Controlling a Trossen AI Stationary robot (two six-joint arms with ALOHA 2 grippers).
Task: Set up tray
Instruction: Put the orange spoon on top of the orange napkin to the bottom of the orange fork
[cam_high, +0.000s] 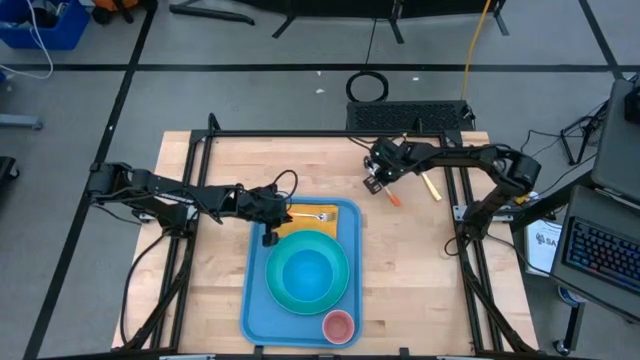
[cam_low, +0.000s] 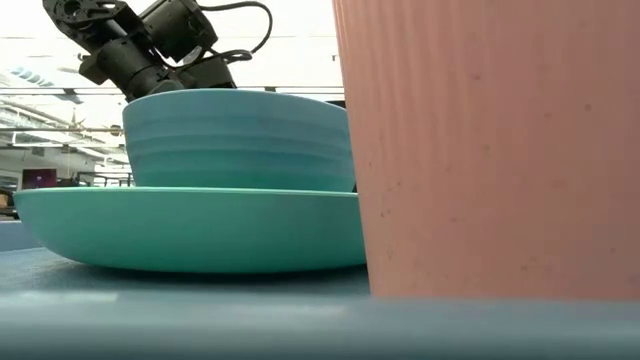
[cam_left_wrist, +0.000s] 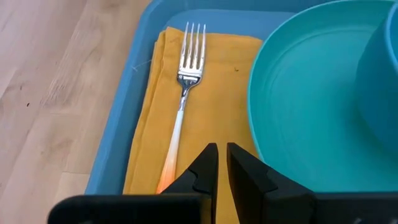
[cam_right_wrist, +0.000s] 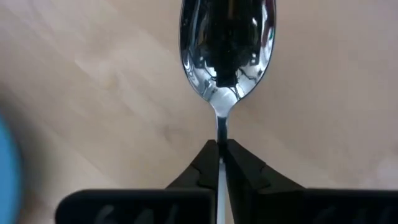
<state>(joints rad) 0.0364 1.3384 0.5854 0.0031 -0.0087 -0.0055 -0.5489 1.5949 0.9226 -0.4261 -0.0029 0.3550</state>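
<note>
Looking from the near edge of the surface (cam_high: 420, 280), we first meet the pink cup (cam_high: 338, 325), which stands in the near right corner of the tray (cam_high: 252, 300). In the low view this cup (cam_low: 490, 150) fills the right side, very close to the camera. The tray is light blue and lies lengthwise in the middle of the wooden surface, a little to the left. Behind the cup we see the round turquoise plate (cam_high: 275, 285) with a blue bowl (cam_high: 305, 270) standing on it; in the low view the bowl (cam_low: 235, 135) sits clearly on top of the plate (cam_low: 190, 230).

Farther back, at the far end of the tray, an orange-yellow napkin (cam_left_wrist: 214, 93) lies flat, and a fork (cam_left_wrist: 186, 68) lies on it. The left tool (cam_high: 270, 238) is over the tray at the left end of the napkin. In its wrist view we see its two fingers (cam_left_wrist: 202, 168) nearly together, with only a thin gap and nothing between them.

Beyond the tray and to the right, the right tool (cam_high: 373, 184) hangs over the bare wood. It is closed tightly on the handle of a spoon (cam_right_wrist: 227, 50), whose bowl points forward.
</note>
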